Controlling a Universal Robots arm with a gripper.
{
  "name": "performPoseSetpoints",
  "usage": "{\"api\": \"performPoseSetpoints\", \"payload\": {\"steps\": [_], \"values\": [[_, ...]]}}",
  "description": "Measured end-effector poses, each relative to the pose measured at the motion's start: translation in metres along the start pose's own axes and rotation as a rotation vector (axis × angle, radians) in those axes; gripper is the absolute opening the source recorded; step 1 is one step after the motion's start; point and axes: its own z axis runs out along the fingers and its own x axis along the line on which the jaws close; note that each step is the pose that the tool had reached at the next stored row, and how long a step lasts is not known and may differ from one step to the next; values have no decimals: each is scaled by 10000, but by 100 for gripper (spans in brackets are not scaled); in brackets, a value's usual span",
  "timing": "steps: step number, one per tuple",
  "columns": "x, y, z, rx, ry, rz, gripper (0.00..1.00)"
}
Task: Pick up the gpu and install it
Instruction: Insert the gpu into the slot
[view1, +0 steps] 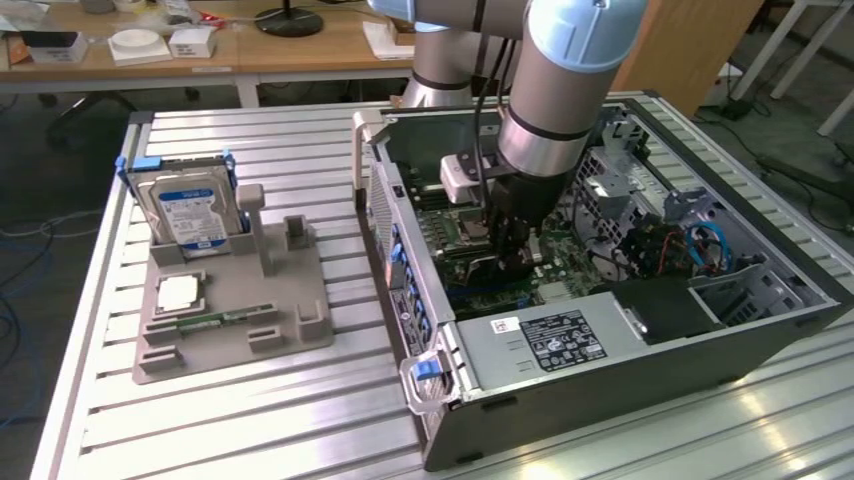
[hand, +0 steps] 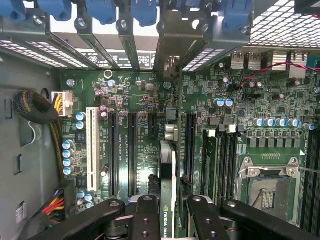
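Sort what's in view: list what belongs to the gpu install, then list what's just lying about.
In the job:
- gpu, held edge-on in the gripper above the motherboard slots
- open computer case

Lying about:
- hard drive upright in the grey fixture
- small green memory stick lying in that fixture
- metal table

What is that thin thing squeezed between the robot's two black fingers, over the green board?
In the wrist view the gpu stands edge-on between the fingers of the gripper, held over the motherboard and its long black slots.
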Motion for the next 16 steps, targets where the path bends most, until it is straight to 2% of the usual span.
{"api": "performPoseSetpoints", "payload": {"steps": [4, 8, 16], "values": [[1, 3, 18, -1, 2, -2, 25], [5, 25, 82, 3, -4, -3, 25], [5, 32, 86, -1, -5, 0, 25]]}}
